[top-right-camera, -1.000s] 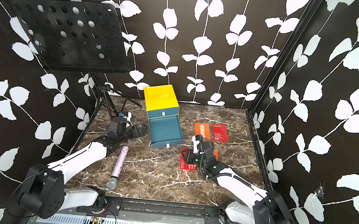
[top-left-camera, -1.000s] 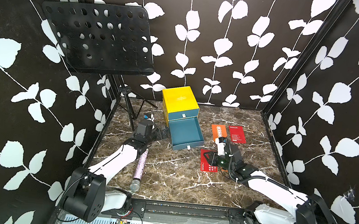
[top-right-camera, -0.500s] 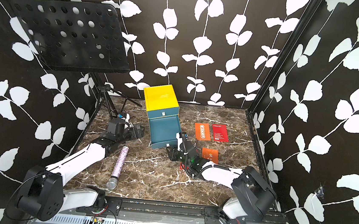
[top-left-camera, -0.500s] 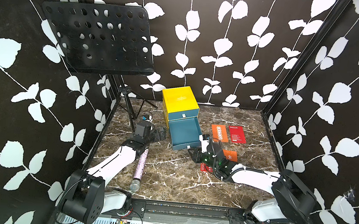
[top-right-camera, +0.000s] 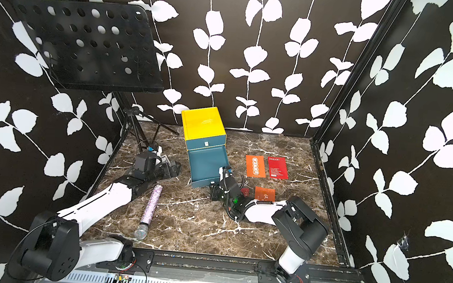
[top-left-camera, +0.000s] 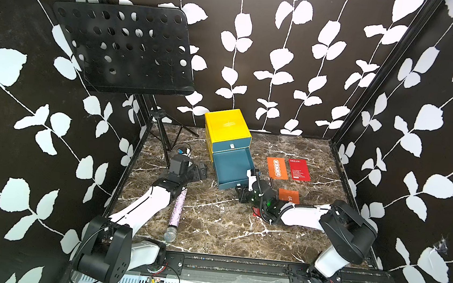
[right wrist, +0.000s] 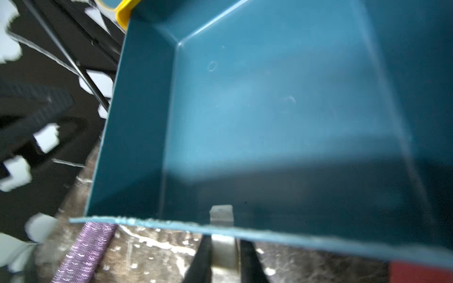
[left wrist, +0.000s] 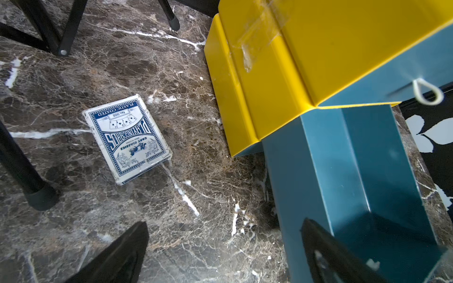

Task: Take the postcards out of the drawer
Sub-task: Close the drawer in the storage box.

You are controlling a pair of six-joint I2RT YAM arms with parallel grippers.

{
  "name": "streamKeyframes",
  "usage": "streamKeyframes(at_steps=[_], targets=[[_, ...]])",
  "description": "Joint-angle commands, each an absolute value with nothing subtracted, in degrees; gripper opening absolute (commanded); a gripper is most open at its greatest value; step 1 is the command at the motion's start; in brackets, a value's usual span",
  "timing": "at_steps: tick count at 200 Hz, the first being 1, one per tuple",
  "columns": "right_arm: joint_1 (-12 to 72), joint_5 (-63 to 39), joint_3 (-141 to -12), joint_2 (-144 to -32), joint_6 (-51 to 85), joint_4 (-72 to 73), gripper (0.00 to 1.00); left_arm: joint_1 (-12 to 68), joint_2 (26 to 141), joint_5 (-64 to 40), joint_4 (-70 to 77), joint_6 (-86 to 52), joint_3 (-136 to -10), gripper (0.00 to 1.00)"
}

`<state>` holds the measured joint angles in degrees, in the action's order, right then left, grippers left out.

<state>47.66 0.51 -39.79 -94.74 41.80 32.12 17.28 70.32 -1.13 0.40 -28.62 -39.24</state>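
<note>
The teal drawer (top-left-camera: 232,186) (top-right-camera: 207,184) stands pulled out of the yellow box (top-left-camera: 226,125), and its inside (right wrist: 282,110) is bare. The postcards lie on the table to its right: an orange one (top-left-camera: 277,167), a red one (top-left-camera: 299,169), a nearer orange one (top-left-camera: 288,195), and a red one (top-left-camera: 255,213) partly under my right arm. My right gripper (top-left-camera: 240,187) (right wrist: 225,254) is at the drawer's front wall, shut on its pale pull tab (right wrist: 225,247). My left gripper (top-left-camera: 201,170) (left wrist: 224,254) stands open at the drawer's left side, holding nothing.
A glittery purple microphone (top-left-camera: 177,213) (right wrist: 83,252) lies on the marble beside my left arm. A blue playing-card box (left wrist: 127,139) lies left of the yellow box. A black music stand (top-left-camera: 127,46) rises at the back left, its legs (left wrist: 34,191) near my left gripper.
My right arm swung left from the cards to the drawer's front, leaving an orange postcard on the table. Its jaws closed on the pull tab. The left arm has drawn slightly away from the drawer.
</note>
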Motion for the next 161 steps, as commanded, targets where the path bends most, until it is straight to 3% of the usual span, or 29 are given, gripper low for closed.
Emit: streamKeyframes(at_steps=[1,73,161], targets=[[47.9,2.7,-41.5,-94.4,41.9,35.6,0.05,16.7,69.1,-1.0,1.2,-27.7,-38.7,0.99],[47.8,4.9,-46.7,-95.1,35.3,33.2,0.03,16.5,70.2,-1.9,2.5,-28.2,-38.6,0.99],[45.6,4.0,-61.7,-107.1,30.9,34.5,0.08,16.4,70.5,-2.5,3.4,-28.0,-38.4,0.99]])
